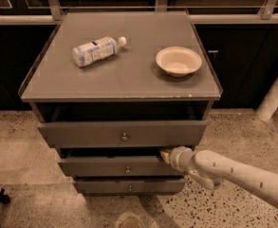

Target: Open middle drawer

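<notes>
The middle drawer [115, 167] is the second of three stacked grey-brown drawers, with a slim front and a small round knob [127, 169]. It stands slightly out from the cabinet, with a dark gap above its front. The gripper [166, 155] is at the top right edge of that drawer front, at the end of a white arm [238, 174] that comes in from the lower right. The top drawer [122, 133] sits above and is also pulled out. The bottom drawer [129, 186] is below.
A plastic bottle [97, 50] lies on its side on the cabinet top [58, 80], and a shallow bowl [178, 61] stands at the right. A white post [276, 94] leans at the right. Dark cabinets run behind. The floor is speckled terrazzo.
</notes>
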You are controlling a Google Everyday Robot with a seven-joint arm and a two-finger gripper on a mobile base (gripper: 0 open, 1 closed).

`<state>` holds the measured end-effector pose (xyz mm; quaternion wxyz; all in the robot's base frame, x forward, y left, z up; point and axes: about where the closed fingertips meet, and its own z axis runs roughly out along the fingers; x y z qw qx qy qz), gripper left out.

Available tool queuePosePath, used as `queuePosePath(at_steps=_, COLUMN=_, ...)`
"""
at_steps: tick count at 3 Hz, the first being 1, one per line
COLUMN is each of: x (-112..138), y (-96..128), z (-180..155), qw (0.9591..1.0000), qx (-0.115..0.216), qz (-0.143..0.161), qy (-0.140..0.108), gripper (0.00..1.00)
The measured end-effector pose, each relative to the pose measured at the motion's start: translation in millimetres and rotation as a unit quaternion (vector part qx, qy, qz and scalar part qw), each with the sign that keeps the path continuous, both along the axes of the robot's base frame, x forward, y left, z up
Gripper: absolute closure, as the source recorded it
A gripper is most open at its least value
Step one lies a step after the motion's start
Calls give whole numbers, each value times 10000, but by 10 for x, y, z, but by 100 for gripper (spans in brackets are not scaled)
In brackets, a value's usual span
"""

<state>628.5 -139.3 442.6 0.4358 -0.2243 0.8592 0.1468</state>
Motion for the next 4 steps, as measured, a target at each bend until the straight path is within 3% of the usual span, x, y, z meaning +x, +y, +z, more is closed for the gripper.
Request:
queuePosePath(at_steps=1, x=-150, y=-135, z=-61, qw=9991, qx=-286, qz=82, qy=289, gripper=100)
queuePosePath(at_steps=2, x=-142, y=-165, z=-85, qw=9992, qx=-278, qz=45, qy=272, gripper=100)
queuePosePath(at_steps=3, x=-60, y=-126, z=-87, qw=9998, qx=-86, qz=-133, qy=95, gripper=100)
queuePosePath(at_steps=4, x=-68, y=-43, z=-84, qw=9998, qx=64, qz=-99, qy=163, gripper=100)
